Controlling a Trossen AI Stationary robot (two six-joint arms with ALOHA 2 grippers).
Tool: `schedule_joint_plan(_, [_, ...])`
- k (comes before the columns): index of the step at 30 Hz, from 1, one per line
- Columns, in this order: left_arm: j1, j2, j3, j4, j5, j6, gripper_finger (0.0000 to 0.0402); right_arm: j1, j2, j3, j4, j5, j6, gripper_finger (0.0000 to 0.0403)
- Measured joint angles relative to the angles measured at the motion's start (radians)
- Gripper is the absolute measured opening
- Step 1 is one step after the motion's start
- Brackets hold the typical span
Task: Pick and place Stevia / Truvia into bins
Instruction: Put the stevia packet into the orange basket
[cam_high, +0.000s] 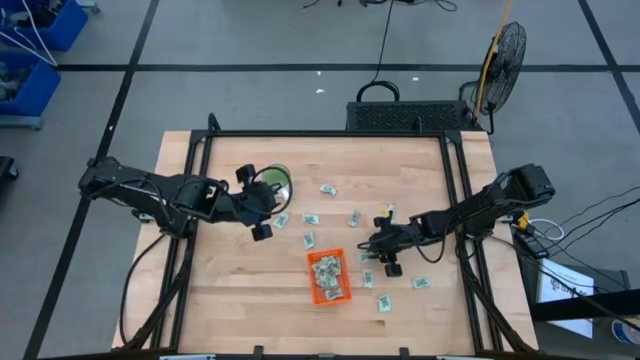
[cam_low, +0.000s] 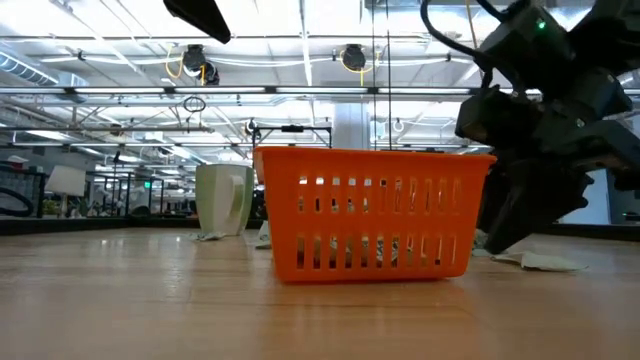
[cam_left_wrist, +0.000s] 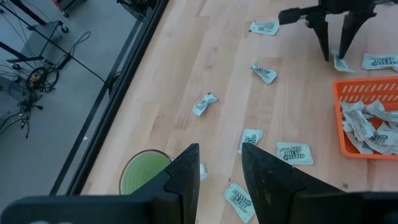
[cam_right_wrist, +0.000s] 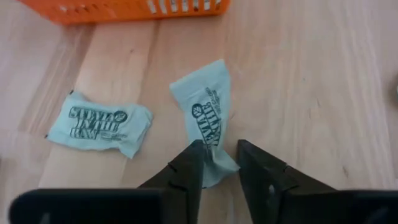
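The orange tray (cam_high: 345, 296) sits near the table's middle with several pale green sachets inside. More sachets lie flat and scattered around it, such as one (cam_high: 311, 219) on its far left and one (cam_high: 421, 283) to its right. My right gripper (cam_high: 372, 246) is down at the table just right of the tray, closing on one sachet (cam_right_wrist: 205, 106); another sachet (cam_right_wrist: 99, 127) lies beside it. My left gripper (cam_high: 262, 222) hangs open above the table, left of the tray and next to a green cup (cam_high: 272, 183), touching nothing. My right gripper is closing on the sachet at its near end (cam_right_wrist: 216, 158) with the two fingers, which come from above and point down. That end is not yet squeezed between them. The rest of the sachet lies flat on the wood, pointing toward the tray (cam_right_wrist: 124, 9).
The green cup (cam_left_wrist: 143, 171) stands upright close under my left gripper. Loose sachets (cam_left_wrist: 294, 153) dot the wood between the cup and the tray (cam_left_wrist: 367, 90). A black frame runs along the table's left and right edges. The near part of the table has bare wood.
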Motion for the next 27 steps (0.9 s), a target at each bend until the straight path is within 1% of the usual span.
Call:
schedule_joint_plan(6, [0.000,0.000,0.000,-0.001,0.002,0.004,0.0127,0.000,0.012,-0.053,0.158,0.006,-0.004,0.0049])
schedule_joint_plan(10, [0.000,0.000,0.000,-0.001,0.002,0.005,0.0127,0.001,0.014,-0.056,0.197,-0.008,-0.041,0.0008])
schedule_joint_plan(15, [0.000,0.000,0.000,-0.001,0.002,0.006,0.0127,0.000,-0.017,-0.031,0.198,0.001,-0.069,0.0011])
schedule_joint_plan(17, [0.000,0.000,0.000,-0.001,0.002,0.006,0.0127,0.004,-0.048,-0.015,0.201,0.028,-0.090,0.0007])
schedule_joint_plan(20, [0.000,0.000,0.000,-0.001,0.002,0.006,0.0127,0.017,-0.111,0.010,0.204,0.097,-0.151,0.0003])
schedule_joint_plan(22, [0.000,0.000,0.000,-0.001,0.002,0.006,0.0127,0.020,-0.156,0.026,0.203,0.109,-0.195,0.0005])
schedule_joint_plan(24, [0.000,0.000,0.000,-0.001,0.002,0.006,0.0127,0.020,-0.203,0.044,0.206,0.080,-0.235,0.0005])
schedule_joint_plan(25, [0.000,0.000,0.000,-0.001,0.002,0.006,0.0127,0.020,-0.224,0.053,0.220,0.040,-0.259,0.0005])
schedule_joint_plan(26, [0.000,0.000,0.000,-0.001,0.002,0.006,0.0127,0.020,-0.244,0.058,0.244,-0.012,-0.281,0.0003])
schedule_joint_plan(27, [0.000,0.000,0.000,-0.001,0.002,0.007,0.0127,0.020,-0.258,0.063,0.277,-0.087,-0.308,0.0003])
